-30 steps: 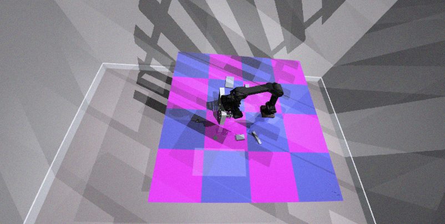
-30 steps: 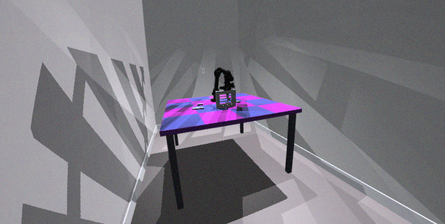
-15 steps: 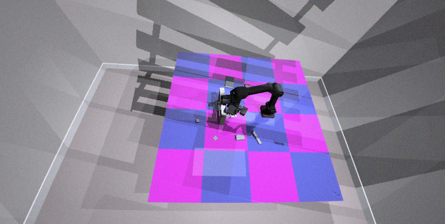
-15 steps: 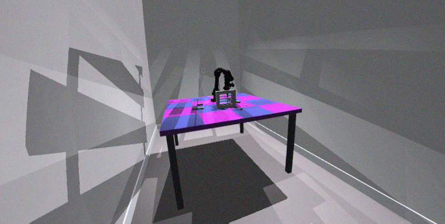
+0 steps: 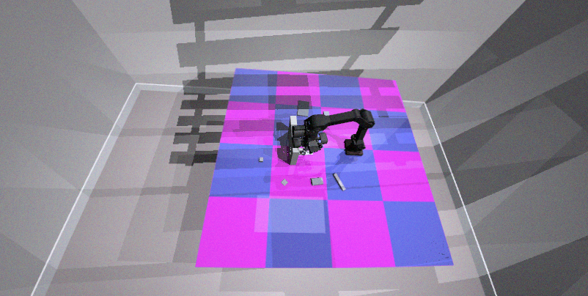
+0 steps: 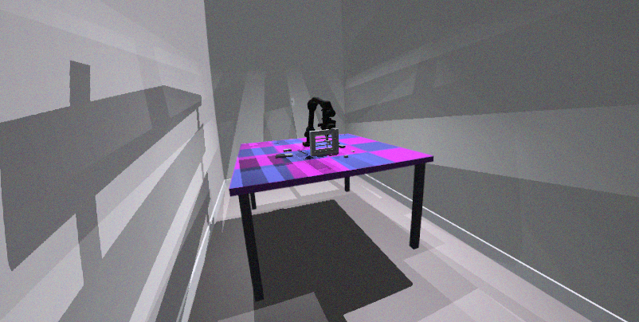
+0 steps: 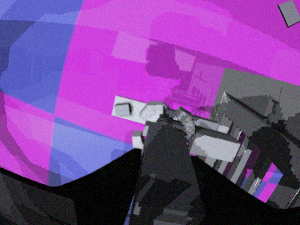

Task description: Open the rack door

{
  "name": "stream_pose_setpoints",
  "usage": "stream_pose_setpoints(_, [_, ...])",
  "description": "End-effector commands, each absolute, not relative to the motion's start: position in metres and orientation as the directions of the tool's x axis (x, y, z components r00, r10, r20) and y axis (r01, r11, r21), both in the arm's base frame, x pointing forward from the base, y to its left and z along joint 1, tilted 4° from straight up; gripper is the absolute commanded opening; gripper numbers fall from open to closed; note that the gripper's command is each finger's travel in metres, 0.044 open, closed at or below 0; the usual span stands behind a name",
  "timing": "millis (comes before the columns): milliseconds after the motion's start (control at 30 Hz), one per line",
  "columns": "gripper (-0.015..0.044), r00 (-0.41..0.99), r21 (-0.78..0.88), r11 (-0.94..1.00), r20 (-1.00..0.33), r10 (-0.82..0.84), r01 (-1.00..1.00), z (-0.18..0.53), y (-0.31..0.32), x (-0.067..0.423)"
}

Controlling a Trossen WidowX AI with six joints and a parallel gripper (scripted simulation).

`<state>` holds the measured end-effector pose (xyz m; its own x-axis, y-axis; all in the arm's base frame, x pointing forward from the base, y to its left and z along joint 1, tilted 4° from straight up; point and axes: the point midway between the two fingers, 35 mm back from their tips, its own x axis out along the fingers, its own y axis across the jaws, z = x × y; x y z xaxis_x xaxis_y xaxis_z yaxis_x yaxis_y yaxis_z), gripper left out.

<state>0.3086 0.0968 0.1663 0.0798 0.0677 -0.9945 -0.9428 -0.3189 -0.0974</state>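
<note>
Seen from the exterior camera, the near edge of the tabletop point(image 5: 358, 231) point(image 6: 331, 175) came first, with a small cube point(image 5: 261, 159) point(image 6: 346, 156) well inside it. Behind stood the upright grey rack frame point(image 5: 293, 157) point(image 6: 312, 143). On its arm side was the door's pale handle point(image 7: 152, 110), with the tool point(image 5: 308, 149) point(image 6: 327, 141) point(image 7: 163, 160) clamped on it; how far the door stood open could not be told. Beyond, the black arm point(image 5: 339, 119) point(image 6: 319, 100) arched over to its base point(image 5: 348, 152), and grey walls point(image 6: 272, 29) rose farthest back.
</note>
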Motion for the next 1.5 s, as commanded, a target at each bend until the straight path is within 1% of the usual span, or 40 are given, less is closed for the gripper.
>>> stream_pose_setpoints(0, [0.0015,0.081,-0.103,-0.499,-0.995,0.066,-0.861,0.1659,0.0967,0.3088])
stream_pose_setpoints(67, [0.0015,0.081,-0.104,-0.526,-0.995,0.066,-0.844,0.1659,0.0967,0.3088])
stream_pose_setpoints(333, [0.0015,0.081,-0.104,-0.526,-0.995,0.066,-0.844,0.1659,0.0967,0.3088])
stream_pose_setpoints(667, [0.0278,0.081,-0.104,-0.526,-0.995,0.066,-0.844,0.1659,0.0967,0.3088])
stream_pose_setpoints(700, [0.0287,0.081,-0.104,-0.526,-0.995,0.066,-0.844,0.1659,0.0967,0.3088])
stream_pose_setpoints(767, [0.0287,0.081,-0.103,-0.498,-0.995,0.066,-0.861,0.1659,0.0967,0.3088])
stream_pose_setpoints(967, [0.0287,0.081,-0.094,-0.232,-0.995,0.066,-0.968,0.1659,0.0967,0.3088])
stream_pose_setpoints(1133, [0.0287,0.081,-0.080,0.013,-0.995,0.066,-0.997,0.1660,0.0967,0.3088])
stream_pose_setpoints(1300, [0.0287,0.081,-0.062,0.258,-0.995,0.066,-0.964,0.1660,0.0967,0.3088])
stream_pose_setpoints(1467, [0.0287,0.081,-0.039,0.486,-0.995,0.066,-0.873,0.1660,0.0967,0.3088])
